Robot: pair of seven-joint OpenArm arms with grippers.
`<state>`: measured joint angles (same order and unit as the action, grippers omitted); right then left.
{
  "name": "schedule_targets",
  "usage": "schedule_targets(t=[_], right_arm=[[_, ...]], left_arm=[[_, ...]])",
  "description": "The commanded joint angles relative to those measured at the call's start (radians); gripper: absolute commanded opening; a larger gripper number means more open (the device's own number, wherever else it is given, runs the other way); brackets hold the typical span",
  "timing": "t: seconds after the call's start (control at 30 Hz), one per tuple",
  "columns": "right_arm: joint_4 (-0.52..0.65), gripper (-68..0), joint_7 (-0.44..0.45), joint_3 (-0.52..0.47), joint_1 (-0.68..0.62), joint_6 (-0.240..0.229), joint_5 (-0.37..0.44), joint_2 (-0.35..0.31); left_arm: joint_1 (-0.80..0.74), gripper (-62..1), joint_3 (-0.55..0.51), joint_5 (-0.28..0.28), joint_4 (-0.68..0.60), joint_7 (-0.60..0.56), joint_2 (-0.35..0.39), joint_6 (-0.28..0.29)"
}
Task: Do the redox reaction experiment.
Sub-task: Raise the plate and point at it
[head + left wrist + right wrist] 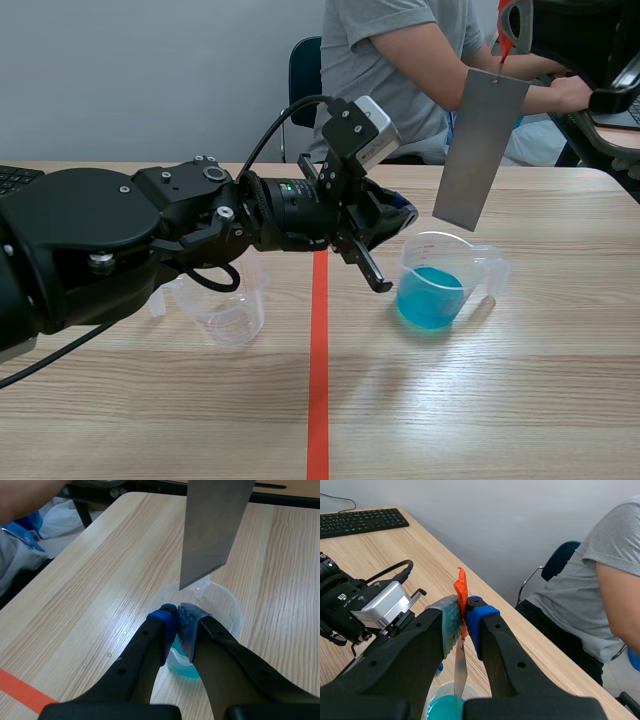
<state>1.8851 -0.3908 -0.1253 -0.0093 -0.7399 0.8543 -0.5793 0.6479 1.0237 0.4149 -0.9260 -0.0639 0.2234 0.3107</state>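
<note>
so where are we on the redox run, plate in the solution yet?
Done: blue liquid is in the beaker; right gripper is shut on the metal plate by its orange tab. In hand: the plate hangs above the beaker, not dipped yet; left gripper sits shut beside its rim. Left: lower the plate into the liquid.

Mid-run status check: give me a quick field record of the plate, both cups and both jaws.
metal plate: hangs from the right jaws by its orange tab, lower edge just above the blue cup's rim
blue cup: upright, holds blue liquid
empty cup: clear, partly behind the left arm
left jaws: shut, holding nothing, close to the blue cup
right jaws: shut on the plate's top
person: seated across the table
</note>
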Motion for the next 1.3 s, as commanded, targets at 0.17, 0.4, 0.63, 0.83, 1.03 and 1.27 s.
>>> schedule_targets(t=[0.17,0.4,0.63,0.83,1.03,1.27], right_arm=[[0.01,-65.8,0.018,-0.022,0.021,-0.006,0.014,-0.016],[0.01,-65.8,0.018,-0.022,0.021,-0.006,0.014,-0.016],[0.01,-65.8,0.018,-0.022,0.021,-0.006,0.014,-0.016],[0.01,-65.8,0.018,-0.022,0.021,-0.006,0.014,-0.016],[0.01,-65.8,0.018,-0.022,0.021,-0.006,0.014,-0.016],[0.01,-65.8,0.018,-0.022,0.021,-0.006,0.014,-0.016]], left_arm=[[0.015,-57.3,-0.002,0.007,-0.019,-0.022,-0.01,-0.002],[0.015,-57.3,-0.002,0.007,-0.019,-0.022,-0.01,-0.002],[0.015,-57.3,-0.002,0.006,-0.019,-0.022,-0.01,-0.003],[0.015,-57.3,-0.002,0.006,-0.015,-0.021,-0.01,-0.003],[0.015,-57.3,-0.002,-0.005,-0.01,-0.013,-0.01,-0.003],[0.014,-57.3,-0.002,-0.016,-0.01,-0.014,-0.01,-0.01]])
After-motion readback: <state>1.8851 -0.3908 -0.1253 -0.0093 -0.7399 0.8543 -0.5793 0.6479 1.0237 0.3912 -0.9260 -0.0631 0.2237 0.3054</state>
